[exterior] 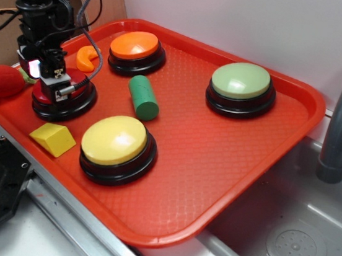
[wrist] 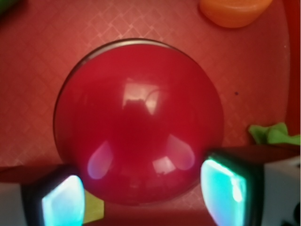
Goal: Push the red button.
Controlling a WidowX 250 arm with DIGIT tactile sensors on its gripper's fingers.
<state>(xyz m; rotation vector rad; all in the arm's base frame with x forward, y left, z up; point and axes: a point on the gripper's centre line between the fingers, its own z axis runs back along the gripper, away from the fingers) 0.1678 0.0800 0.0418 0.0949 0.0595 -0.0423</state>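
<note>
1. The red button (exterior: 68, 98) sits at the near-left part of the red tray (exterior: 228, 166), its black base resting on the tray floor.
2. The gripper (exterior: 51, 79) is directly over the red button's dome; from the exterior view, contact cannot be confirmed.
3. In the wrist view the fingers (wrist: 63, 200) stand spread apart at either side of the dome's lower edge, holding nothing.
4. A fuzzy red ball (exterior: 3, 81) lies at the tray's left rim, just beside the red button.
5. A yellow wedge (exterior: 53, 138) lies near the front, between the red button and the yellow button (exterior: 117, 146).
6. A green cylinder (exterior: 143, 97), an orange button (exterior: 136, 50), a green button (exterior: 241, 86) and an orange curved piece (exterior: 88, 58) also occupy the tray.
</note>
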